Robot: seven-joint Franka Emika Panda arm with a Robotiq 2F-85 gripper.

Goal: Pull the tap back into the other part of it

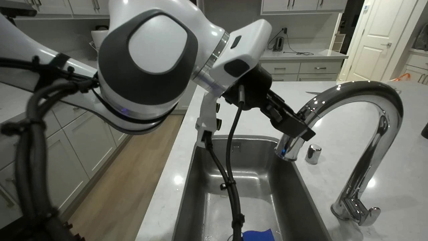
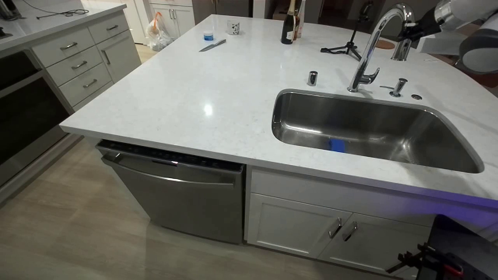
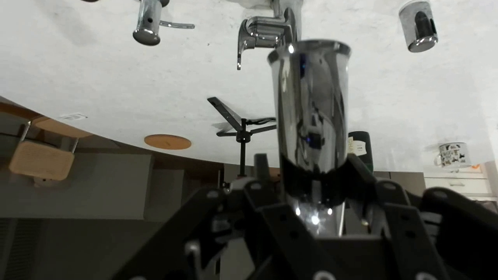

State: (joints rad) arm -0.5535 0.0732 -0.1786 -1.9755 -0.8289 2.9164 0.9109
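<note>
The tap, a shiny chrome spray head [image 1: 288, 148], hangs mouth down, in line with the arched end of the chrome gooseneck faucet [image 1: 396, 107]. Both also show in an exterior view, the tap [image 2: 400, 52] and the faucet [image 2: 365, 58]. The wrist view stands upside down and shows the tap [image 3: 313, 101] close up. My gripper [image 1: 303, 125] has its black fingers on either side of the chrome tube. In the wrist view the gripper [image 3: 309, 165] leaves a gap at the left finger; the right finger is against or very near the tube. The fingers partly hide the joint.
The steel sink [image 2: 377, 102] lies below, with a blue item [image 2: 337, 145] in it. A chrome knob [image 1: 313, 154] and a soap dispenser [image 2: 398, 87] stand beside the faucet. A black tripod [image 2: 348, 48], a bottle [image 2: 288, 27] and a knife [image 2: 213, 45] are farther back.
</note>
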